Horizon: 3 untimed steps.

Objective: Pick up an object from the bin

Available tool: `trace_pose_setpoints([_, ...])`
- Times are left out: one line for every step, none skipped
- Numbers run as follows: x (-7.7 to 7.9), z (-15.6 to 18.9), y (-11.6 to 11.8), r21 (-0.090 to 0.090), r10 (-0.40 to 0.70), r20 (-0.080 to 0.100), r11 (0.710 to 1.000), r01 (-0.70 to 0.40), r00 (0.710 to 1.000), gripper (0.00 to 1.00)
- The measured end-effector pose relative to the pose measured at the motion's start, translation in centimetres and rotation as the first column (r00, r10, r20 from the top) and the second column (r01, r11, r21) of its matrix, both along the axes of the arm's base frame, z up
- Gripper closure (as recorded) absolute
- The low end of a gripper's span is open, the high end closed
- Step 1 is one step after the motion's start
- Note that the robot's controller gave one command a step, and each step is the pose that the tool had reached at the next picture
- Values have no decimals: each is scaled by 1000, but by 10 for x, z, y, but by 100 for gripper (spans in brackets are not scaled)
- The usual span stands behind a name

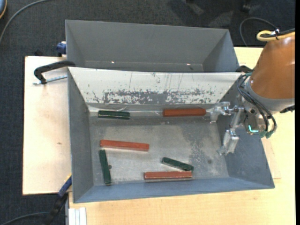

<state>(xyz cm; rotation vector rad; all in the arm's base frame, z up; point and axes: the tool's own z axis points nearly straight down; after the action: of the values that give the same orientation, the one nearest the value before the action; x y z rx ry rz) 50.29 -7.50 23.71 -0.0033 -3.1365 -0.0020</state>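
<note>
at bin right side | jaws low | nearest: reddish-brown bar at back wall

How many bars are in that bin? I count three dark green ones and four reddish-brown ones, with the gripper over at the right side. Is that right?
Not quite. The camera view shows three reddish-brown bars, not four: one at the back wall, one left of centre, one near the front. The rest stands: three dark green bars in the bin, with the gripper at its right side.

Bars in bin (gripper at right)
</note>
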Motion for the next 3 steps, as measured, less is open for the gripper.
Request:
trace_pose_setpoints([-7, -135, 25, 1, -84, -3, 996, 84, 996, 0])
trace_pose_setpoints([35, -168, -58, -5, -26, 12, 1000, 26, 1000, 0])
trace_pose_setpoints([-5, -98, 0, 2, -82, 9, 997, 82, 997, 0])
